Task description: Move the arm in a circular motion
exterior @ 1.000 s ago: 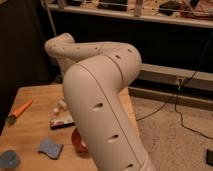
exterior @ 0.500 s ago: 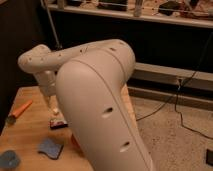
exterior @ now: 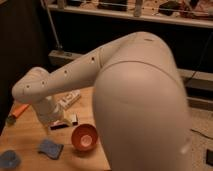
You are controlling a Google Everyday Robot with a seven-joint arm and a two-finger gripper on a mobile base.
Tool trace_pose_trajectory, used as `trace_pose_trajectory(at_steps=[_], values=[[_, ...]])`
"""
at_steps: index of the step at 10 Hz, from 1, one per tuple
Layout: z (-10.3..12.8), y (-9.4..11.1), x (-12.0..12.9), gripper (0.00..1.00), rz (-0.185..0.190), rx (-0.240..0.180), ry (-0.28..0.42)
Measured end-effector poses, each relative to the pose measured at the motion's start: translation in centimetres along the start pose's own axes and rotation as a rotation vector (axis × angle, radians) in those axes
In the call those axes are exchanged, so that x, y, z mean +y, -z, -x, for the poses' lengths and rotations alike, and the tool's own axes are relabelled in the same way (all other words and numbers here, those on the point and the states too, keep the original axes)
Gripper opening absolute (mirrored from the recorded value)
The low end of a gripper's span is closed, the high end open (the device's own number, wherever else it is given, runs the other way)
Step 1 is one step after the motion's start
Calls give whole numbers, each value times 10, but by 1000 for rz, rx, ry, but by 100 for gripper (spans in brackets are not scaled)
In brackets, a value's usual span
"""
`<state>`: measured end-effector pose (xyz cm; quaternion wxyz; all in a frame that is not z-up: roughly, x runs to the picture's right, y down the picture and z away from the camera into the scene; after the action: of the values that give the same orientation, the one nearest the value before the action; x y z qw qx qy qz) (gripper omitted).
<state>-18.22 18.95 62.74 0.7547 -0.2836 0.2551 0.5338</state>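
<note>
The arm is large, smooth and off-white, and it fills most of the camera view. Its thick upper segment (exterior: 142,110) bulks up at the right foreground. A tubular forearm (exterior: 85,72) with small dark holes runs left to a rounded joint (exterior: 31,87). From there a short link drops to the gripper (exterior: 62,123), which hangs low over the wooden table (exterior: 25,132), just left of an orange bowl (exterior: 84,137).
On the table lie a white packet (exterior: 70,98) behind the gripper, an orange-handled tool (exterior: 17,111) at the left edge, a blue cloth (exterior: 50,148) and a blue round object (exterior: 9,159) at the front left. A dark shelf unit (exterior: 125,30) stands behind.
The forearm and wrist joint have swung further left over the table. The upper segment has shifted right and closer to the camera, uncovering the orange bowl.
</note>
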Motion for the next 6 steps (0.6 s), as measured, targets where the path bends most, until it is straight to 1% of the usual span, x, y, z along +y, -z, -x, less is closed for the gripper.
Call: trace_pose_trajectory(at_steps=[1,2,3,5,6], values=[[-19,-5,-16,65,-7,16,-26],[-40,-10,-37,65,-17,35,-69],[-59,-16,-62,65,-27,53,-127],[-81,-26,-111,65,-40,62,-242],[-88,-32,-155,65,-43,51,-338]])
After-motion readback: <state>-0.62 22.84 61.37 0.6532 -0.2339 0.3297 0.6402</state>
